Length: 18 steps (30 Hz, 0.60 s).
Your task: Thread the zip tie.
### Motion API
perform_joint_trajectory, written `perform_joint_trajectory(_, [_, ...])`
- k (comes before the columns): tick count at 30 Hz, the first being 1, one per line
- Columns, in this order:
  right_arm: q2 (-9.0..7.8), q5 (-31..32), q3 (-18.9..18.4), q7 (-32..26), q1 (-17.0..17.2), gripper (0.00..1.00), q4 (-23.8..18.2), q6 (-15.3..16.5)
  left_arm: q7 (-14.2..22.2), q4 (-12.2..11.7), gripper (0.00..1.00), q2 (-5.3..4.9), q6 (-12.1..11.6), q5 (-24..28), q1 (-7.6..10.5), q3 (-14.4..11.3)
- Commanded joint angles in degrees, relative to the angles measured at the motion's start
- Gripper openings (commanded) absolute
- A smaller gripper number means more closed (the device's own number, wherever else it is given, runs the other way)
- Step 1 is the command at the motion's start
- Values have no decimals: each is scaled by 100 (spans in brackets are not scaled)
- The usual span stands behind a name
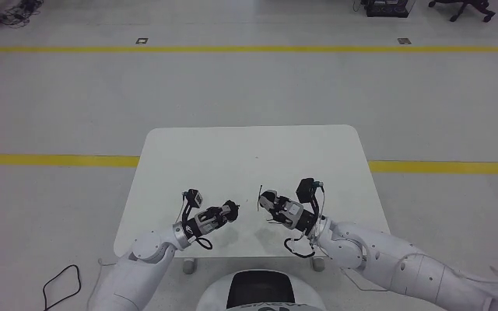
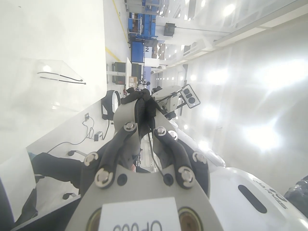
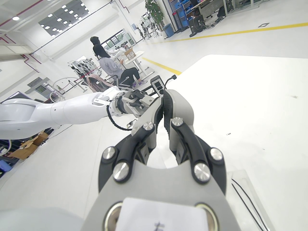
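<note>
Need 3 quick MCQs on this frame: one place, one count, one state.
1. Where do the spare zip ties lie?
A. in the clear tray on the table
B. on the floor
C. in a cardboard box

2. How many spare ties show there?
A. one
B. two
C. five

3. How do the jaws of the left gripper and right gripper stand?
A. both wide open
B. one open, one shut
C. both shut

Key:
1 A, they rest inside the tray's walls.
2 B, two black strips lie side by side.
3 C, each pair of pads meets, each pinching a thin black zip tie.
</note>
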<state>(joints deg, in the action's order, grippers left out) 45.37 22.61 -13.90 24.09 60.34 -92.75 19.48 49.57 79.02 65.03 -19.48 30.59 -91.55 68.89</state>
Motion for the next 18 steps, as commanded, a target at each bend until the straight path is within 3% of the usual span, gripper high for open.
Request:
perform_joint_trajectory(1, [0, 0, 0, 0, 0, 0, 0, 0, 0, 0, 0, 0, 0, 0, 0, 0])
perform_joint_trajectory(5, [27, -55, -84, 70, 73, 0, -21, -15, -217, 31, 0, 10, 0, -53, -32, -84])
perform_joint_trajectory(12, [205, 78, -294, 386, 323, 0, 87, 0, -722, 257, 0, 55, 0, -318, -292, -103])
perform_joint_trajectory(18, [389, 243, -383, 660, 486, 0, 244, 0, -756, 418, 0, 141, 0, -388, -473, -63])
